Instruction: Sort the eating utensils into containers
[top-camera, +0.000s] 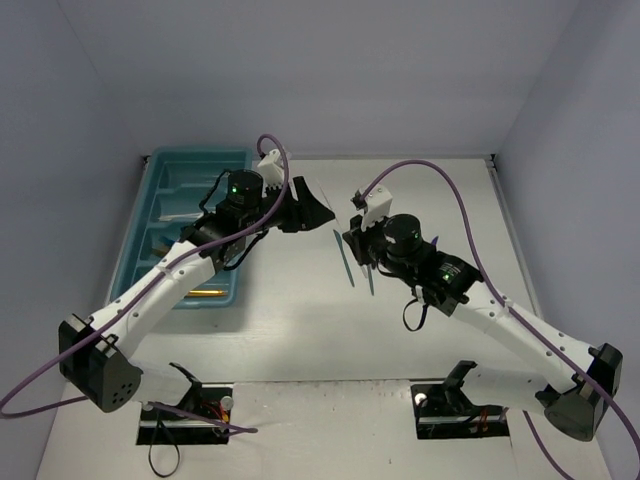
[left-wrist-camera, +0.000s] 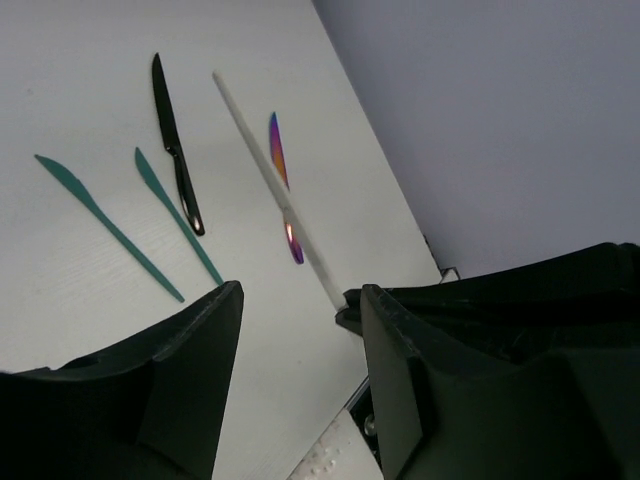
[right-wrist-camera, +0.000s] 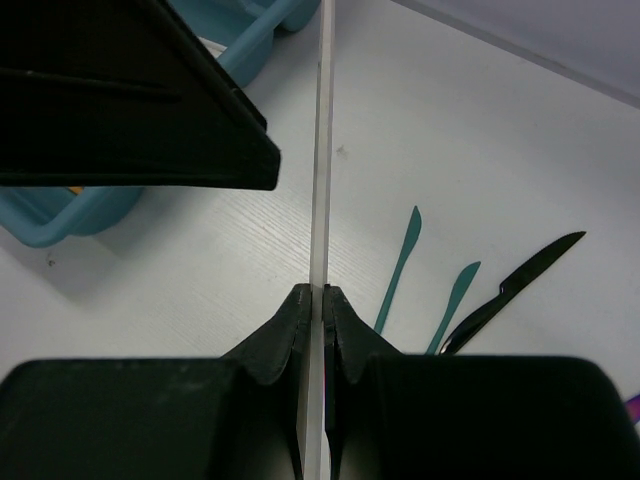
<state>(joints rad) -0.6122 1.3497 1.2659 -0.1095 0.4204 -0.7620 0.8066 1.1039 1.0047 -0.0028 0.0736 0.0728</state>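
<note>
Right wrist view: right gripper (right-wrist-camera: 318, 295) clamped tight on the white knife (right-wrist-camera: 322, 150), held off the table (top-camera: 300, 330), right of the teal tray (top-camera: 195, 155). Left gripper (left-wrist-camera: 300, 290) jaws apart, nothing between them. Knife end sits beside one finger (left-wrist-camera: 400, 340); contact not determinable. Teal knives (left-wrist-camera: 105, 225), black knife (left-wrist-camera: 175, 150) and purple utensil (left-wrist-camera: 283, 180) lie on the table.

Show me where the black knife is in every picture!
Top external: not visible here.
Left wrist: black knife at upper left, pointing up.
Right wrist: at the right edge, slanting.
Shared landmark: the two teal knives, seen in all three views.
</note>
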